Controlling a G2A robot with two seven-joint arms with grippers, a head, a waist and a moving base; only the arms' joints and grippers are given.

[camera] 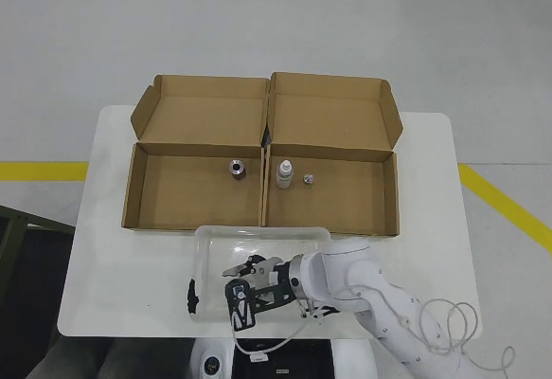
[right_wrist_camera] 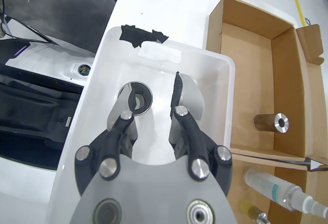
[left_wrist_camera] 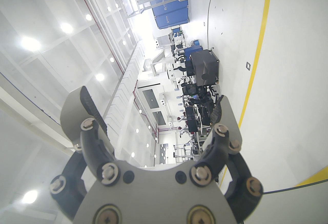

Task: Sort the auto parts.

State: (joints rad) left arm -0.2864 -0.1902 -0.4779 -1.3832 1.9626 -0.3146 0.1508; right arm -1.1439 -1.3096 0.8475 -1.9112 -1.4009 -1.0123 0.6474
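My right gripper (right_wrist_camera: 153, 86) (camera: 255, 267) hangs part open above the white plastic bin (right_wrist_camera: 225, 96) (camera: 257, 230) at the table's front. A round metal ring part with a dark bore (right_wrist_camera: 142, 104) lies on the bin floor; one finger (right_wrist_camera: 129, 99) overlaps its rim and the other stands well clear of it. In the left cardboard box (camera: 129, 189) (right_wrist_camera: 287, 55) lies a metal cylinder (camera: 237, 170) (right_wrist_camera: 271, 122). The right box (camera: 392, 189) holds a white bottle (camera: 284, 173) (right_wrist_camera: 269, 190) and a small metal part (camera: 307, 178) (right_wrist_camera: 253, 212). My left gripper (left_wrist_camera: 153, 96) is open, holds nothing and points out into the room.
Both boxes stand side by side behind the bin with their lids folded back. Black tape (right_wrist_camera: 141, 36) (camera: 191, 298) sticks to the bin's end wall. Bare white tabletop (camera: 105, 265) lies left of the bin and to its right.
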